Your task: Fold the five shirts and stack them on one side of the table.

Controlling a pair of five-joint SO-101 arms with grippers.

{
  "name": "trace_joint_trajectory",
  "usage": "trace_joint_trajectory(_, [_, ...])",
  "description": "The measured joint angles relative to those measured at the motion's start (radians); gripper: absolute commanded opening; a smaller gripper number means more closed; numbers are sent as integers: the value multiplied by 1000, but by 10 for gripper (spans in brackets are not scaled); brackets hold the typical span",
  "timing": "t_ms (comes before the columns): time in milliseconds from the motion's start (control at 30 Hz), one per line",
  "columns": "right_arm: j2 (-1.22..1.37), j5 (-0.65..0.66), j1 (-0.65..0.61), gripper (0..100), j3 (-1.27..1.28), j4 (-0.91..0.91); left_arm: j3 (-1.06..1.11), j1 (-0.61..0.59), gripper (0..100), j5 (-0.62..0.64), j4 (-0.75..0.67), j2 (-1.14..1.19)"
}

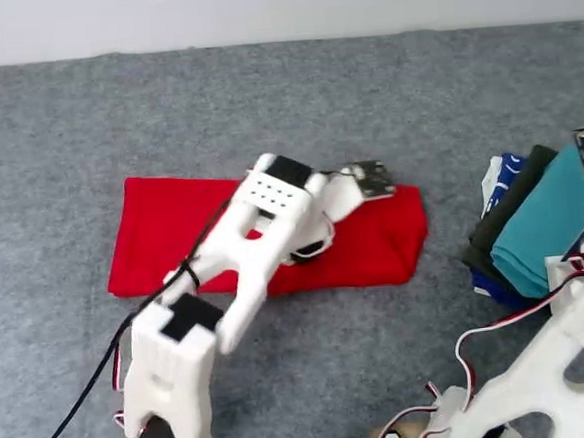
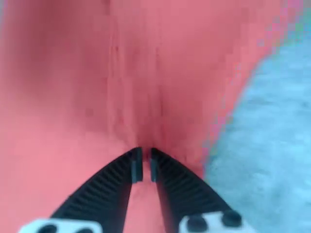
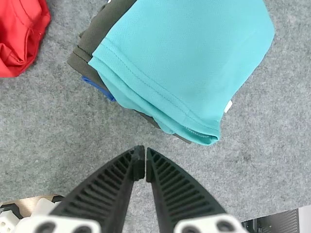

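The grey felt-like table cover (image 1: 264,101) was matt and coarse, with a fuzzy nap. At mid-frame in the high view, the red cloth shirt (image 1: 163,238) looked soft, smooth and matt, and it was finely creased near the left gripper (image 2: 142,160). At that view's right edge, the teal shirt (image 3: 194,63) was a fine mesh knit with double-stitched hems. The dark olive shirt (image 3: 90,41) under it was dull cloth. The white arm shells (image 1: 254,242) were matt plastic. The right gripper (image 3: 146,162) had black, ribbed, matt plastic fingers (image 3: 109,187). A thin black cable (image 1: 84,396) at lower left was smooth-sheathed.
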Motion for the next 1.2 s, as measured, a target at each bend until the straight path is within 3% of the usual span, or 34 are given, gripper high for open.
trace_joint_trajectory(300, [0,0,0,9,0,0,-106,-23,36,0,28,72])
trace_joint_trajectory(667, [0,0,0,9,0,0,-433,-2,20,18,273,74])
trace_joint_trajectory(933, [0,0,0,10,0,0,-489,-273,168,201,279,3])
trace_joint_trajectory(1200, [0,0,0,11,0,0,-431,-615,190,143,279,-51])
